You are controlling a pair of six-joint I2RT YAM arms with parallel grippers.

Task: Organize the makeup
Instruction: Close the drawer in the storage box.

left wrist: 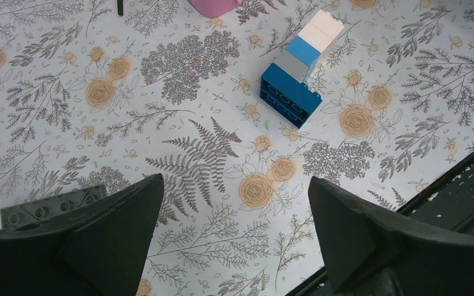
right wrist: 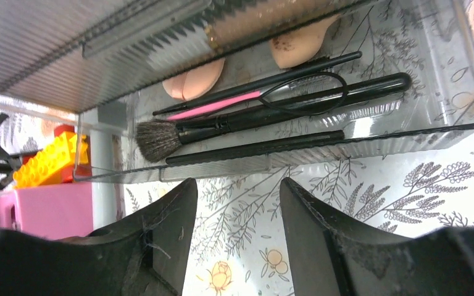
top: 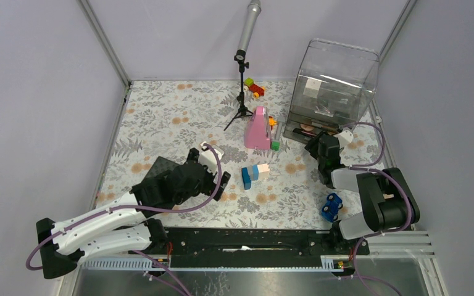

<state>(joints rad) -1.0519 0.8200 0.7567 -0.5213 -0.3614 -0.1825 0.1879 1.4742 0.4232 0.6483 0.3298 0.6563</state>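
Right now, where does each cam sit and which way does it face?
Top: above and behind, looking down on the table; left arm and right arm show.
Left wrist: on the left arm, facing down at the blocks; open left gripper at bottom.
Right wrist: low, facing the drawer of brushes; open right gripper at bottom.
Shared: top and left wrist both see the blocks.

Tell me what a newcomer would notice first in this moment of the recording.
Most striking is the clear ribbed plastic drawer at the table's far right, holding a fluffy black-handled brush, a thin pink pencil and peach round sponges, with the right claw open and empty before it. Mid-table stands a tall pink cone-shaped object, with blue-and-white toy blocks just nearer the arms.
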